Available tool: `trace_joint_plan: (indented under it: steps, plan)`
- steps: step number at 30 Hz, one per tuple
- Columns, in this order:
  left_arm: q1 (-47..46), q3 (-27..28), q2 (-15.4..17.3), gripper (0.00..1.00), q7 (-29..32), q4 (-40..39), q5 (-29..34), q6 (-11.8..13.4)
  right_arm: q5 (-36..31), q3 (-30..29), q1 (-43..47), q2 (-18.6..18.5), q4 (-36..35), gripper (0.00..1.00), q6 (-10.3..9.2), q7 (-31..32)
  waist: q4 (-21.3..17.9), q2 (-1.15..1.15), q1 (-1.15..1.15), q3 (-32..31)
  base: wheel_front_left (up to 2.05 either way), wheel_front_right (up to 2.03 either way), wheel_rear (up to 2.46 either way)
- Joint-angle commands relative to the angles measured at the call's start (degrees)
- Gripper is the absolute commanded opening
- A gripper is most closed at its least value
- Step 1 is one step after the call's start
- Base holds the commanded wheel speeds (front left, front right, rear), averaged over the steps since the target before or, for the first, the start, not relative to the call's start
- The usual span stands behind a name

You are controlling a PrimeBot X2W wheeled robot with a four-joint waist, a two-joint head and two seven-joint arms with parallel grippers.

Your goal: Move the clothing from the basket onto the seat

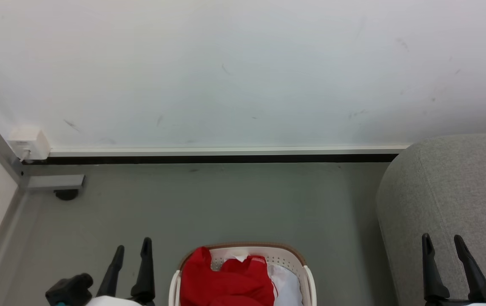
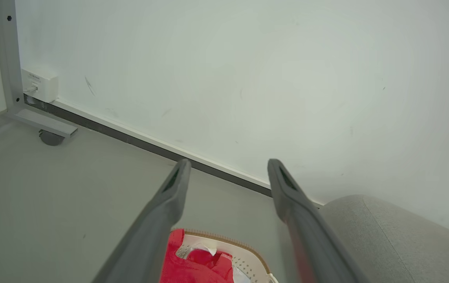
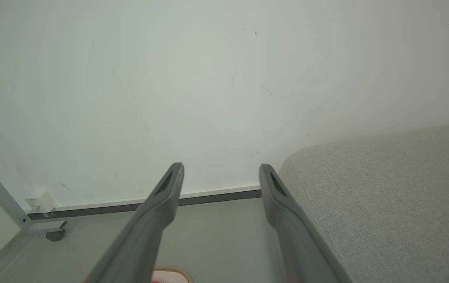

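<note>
Clothing is lying heaped in the basket at four o'clock from the nearer left gripper, which is gaping wide and empty like the right gripper by the seat.

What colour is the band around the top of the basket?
Brown. The rim band runs along the cream-white basket, clearest in the head view.

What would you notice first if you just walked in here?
The bright red clothing jumps out first, heaped in the cream basket on the grey floor, at the bottom middle of the head view. Next comes the big grey seat, standing to the basket's right.
</note>
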Motion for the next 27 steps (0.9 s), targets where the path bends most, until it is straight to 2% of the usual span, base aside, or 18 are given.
trace_joint_plan:
  steps: [1,27]
  plan:
    - [0.2,0.0,0.5,1.0,-0.4,-0.2,1.7,-0.1,-1.0,0.0,0.4,-0.5,-0.2,1.0,-0.08,-0.6,0.0,0.0,0.0,0.0,0.0,0.0,0.0]
    - [1.2,-0.2,0.6,1.0,-3.4,0.6,14.1,-0.1,-5.8,-0.8,1.1,-0.6,2.5,1.0,-0.11,-3.6,0.5,0.0,0.0,-0.3,0.0,0.0,0.0]
